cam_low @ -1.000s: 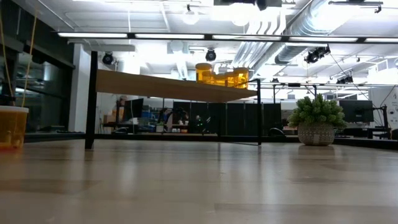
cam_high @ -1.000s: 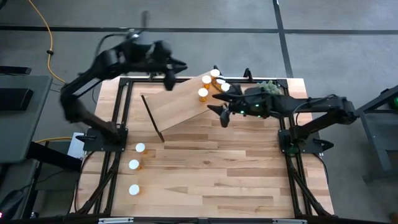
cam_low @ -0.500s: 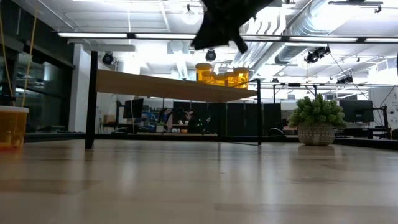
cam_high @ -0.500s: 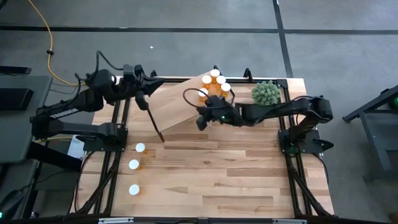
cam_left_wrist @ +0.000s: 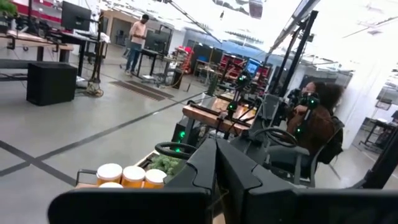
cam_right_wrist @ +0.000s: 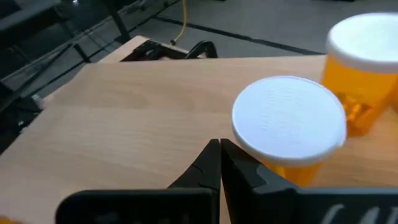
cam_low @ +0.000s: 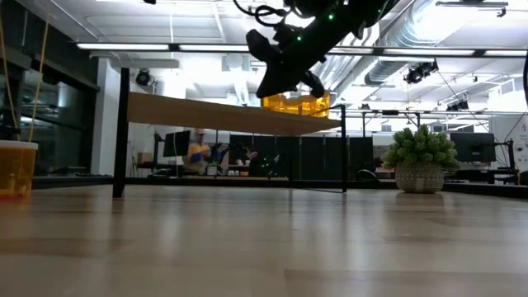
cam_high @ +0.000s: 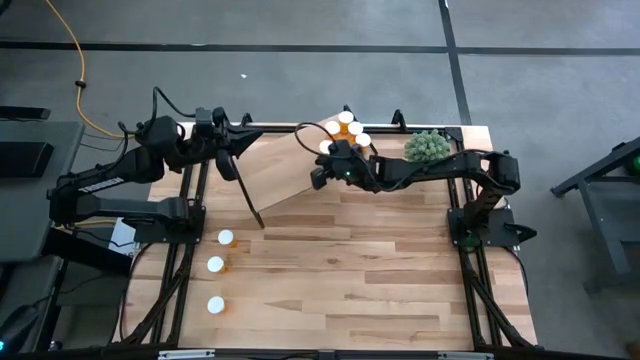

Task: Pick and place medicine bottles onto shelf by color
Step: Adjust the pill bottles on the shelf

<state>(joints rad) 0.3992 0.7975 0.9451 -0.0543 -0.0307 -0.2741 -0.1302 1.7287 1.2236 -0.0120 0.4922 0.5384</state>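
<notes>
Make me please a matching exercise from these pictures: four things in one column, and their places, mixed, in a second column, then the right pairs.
Things:
1. right gripper
2. left gripper
3. green plant
4. three bottles in a row

Places:
A. on the tabletop near the left arm's base
B. over the shelf, beside the group of bottles
C. at the shelf's left end
D. on the table's far right corner

Pairs: 1-B, 2-C, 3-D, 4-A

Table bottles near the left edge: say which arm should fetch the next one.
Left. The left gripper is on the same side as the three bottles; the right gripper is shut, empty, over the shelf.
</notes>
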